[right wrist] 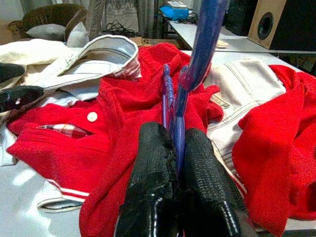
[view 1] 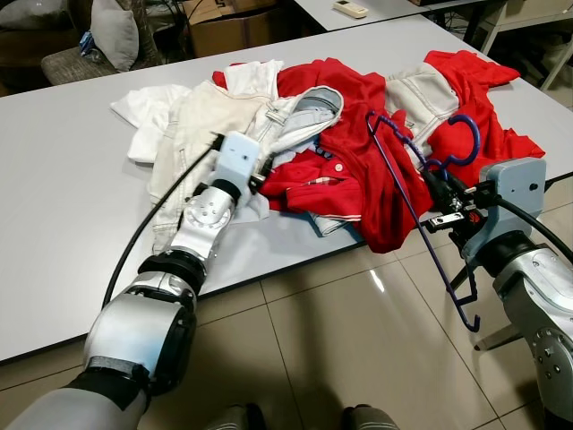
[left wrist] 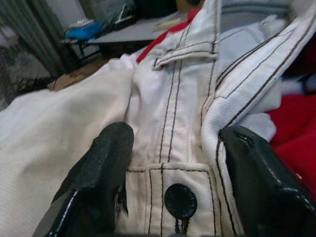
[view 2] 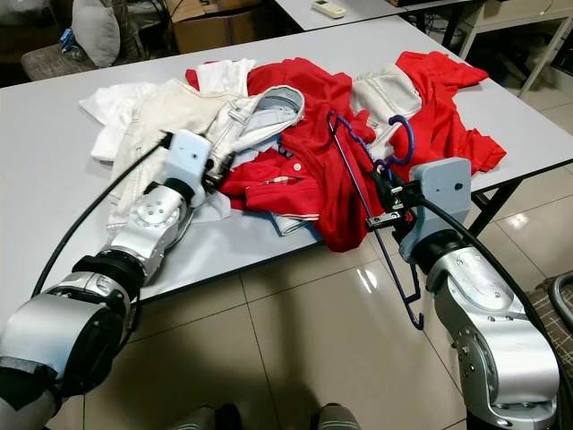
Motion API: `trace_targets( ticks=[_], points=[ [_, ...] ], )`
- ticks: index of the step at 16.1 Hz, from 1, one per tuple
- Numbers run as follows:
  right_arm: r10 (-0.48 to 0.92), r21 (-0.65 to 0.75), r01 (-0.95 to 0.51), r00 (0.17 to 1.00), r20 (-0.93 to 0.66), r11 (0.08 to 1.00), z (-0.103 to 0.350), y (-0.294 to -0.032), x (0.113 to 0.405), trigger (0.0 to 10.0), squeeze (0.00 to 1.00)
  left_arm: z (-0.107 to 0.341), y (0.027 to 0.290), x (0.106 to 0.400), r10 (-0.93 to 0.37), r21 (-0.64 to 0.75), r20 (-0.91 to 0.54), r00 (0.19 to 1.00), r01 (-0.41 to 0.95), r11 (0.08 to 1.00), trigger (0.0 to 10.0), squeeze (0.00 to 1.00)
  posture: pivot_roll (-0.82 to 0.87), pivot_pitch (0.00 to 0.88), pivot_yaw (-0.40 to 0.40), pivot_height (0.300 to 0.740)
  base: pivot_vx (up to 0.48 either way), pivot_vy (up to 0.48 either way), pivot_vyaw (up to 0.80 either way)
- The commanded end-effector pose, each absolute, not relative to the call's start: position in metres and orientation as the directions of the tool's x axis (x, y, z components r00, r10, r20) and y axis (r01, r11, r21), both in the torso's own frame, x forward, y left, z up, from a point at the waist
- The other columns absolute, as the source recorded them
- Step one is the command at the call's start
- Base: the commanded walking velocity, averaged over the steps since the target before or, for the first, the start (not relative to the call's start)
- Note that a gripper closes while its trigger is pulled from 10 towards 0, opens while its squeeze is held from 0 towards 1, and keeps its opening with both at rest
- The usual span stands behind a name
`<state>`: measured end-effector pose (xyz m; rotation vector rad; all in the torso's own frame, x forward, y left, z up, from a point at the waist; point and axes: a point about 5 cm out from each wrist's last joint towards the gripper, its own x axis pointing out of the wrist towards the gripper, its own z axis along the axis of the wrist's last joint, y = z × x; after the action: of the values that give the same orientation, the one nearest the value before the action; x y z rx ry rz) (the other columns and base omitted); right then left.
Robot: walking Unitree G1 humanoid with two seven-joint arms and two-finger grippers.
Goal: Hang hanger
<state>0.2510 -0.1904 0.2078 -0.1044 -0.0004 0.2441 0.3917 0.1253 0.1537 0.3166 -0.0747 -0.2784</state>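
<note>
A pile of clothes point(view 1: 340, 143) is spread across the table point(view 1: 63, 179); a remote point(view 1: 349, 9) lies on the table behind.

Long grey flat-topped table point(view 1: 63, 206), near edge running diagonally above a glossy beige tiled floor point(view 1: 358, 349). On the tabletop: heap of clothes. Cream denim jacket point(view 1: 201, 125) and white cloth point(view 1: 148, 112) on its left side, red knit garments point(view 1: 358, 170) spread across the right, one draped over the near edge.
</note>
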Motion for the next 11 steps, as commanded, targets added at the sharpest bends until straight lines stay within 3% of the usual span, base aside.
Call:
trace_targets(
  ticks=[1,4,6,7,9,11],
  points=[
    [0.247,-0.105,-0.245,0.969,0.006,0.964,0.211,-0.19,0.251,10.0,0.0,0.151,0.137,0.394,-0.234,0.344,-0.015,0.972,0.225,0.911,10.0,0.0,-0.31,0.106,0.088,0.74,0.0,0.0,0.0],
    [0.249,-0.107,-0.247,0.969,0.007,0.963,0.211,-0.189,0.252,10.0,0.0,0.144,0.132,0.391,-0.26,0.388,-0.051,0.964,0.259,0.884,10.0,0.0,-0.31,0.105,0.089,0.74,0.0,0.0,0.0],
    [0.247,-0.107,-0.245,0.969,0.008,0.964,0.211,-0.19,0.252,10.0,0.0,0.148,0.122,0.39,-0.332,0.214,-0.01,0.943,0.326,0.921,10.0,0.0,-0.31,0.105,0.091,0.74,0.0,0.0,0.0],
    [0.243,-0.108,-0.241,0.97,0.009,0.965,0.212,-0.191,0.251,10.0,0.0,0.158,0.11,0.389,-0.443,-0.1,0.107,0.89,0.453,0.886,10.0,0.0,-0.31,0.105,0.092,0.74,0.0,0.0,0.0],
    [0.243,-0.11,-0.24,0.97,0.01,0.964,0.212,-0.191,0.251,10.0,0.0,0.164,0.1,0.387,-0.541,-0.211,0.18,0.822,0.569,0.795,10.0,0.0,-0.31,0.104,0.092,0.74,0.0,0.0,0.0],
    [0.245,-0.111,-0.242,0.97,0.011,0.964,0.212,-0.191,0.252,10.0,0.0,0.169,0.105,0.391,-0.488,-0.208,0.192,0.851,0.521,0.828,10.0,0.0,-0.31,0.102,0.09,0.74,0.0,0.0,0.0]
  ],
)
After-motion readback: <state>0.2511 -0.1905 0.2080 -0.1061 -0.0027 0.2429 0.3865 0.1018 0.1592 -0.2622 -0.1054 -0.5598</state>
